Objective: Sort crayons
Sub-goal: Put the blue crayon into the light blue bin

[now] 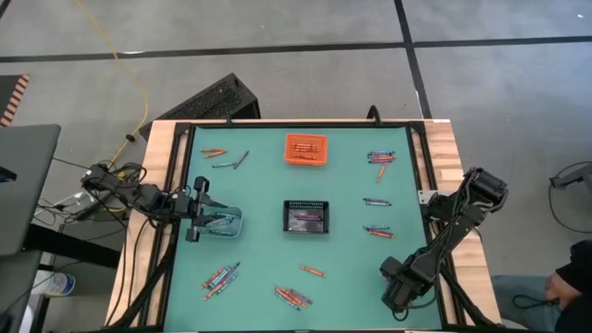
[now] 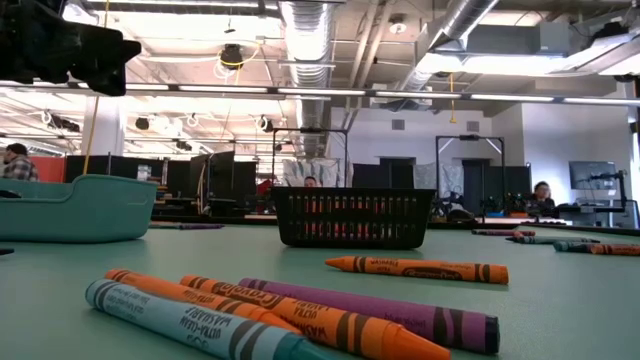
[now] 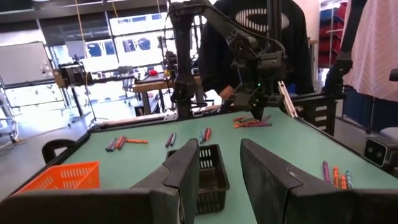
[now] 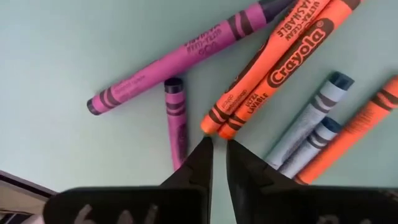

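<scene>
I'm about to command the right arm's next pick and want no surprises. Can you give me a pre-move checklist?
1. Right gripper empty: ok. Its fingers are narrowly apart with nothing between them.
2. Target in sight: ok. The tips of two orange crayons lie just ahead of it.
3. Target isolated: not ok. The orange crayons touch side by side, with blue crayons and a purple crayon close by.
4. Jaw gap fits a crayon: ok, but only narrowly. It is a little wider than one.
5. Left gripper out of the way: ok. It is open and empty, by the teal bin at the table's left.
6. Orange bin unobstructed: ok.
</scene>
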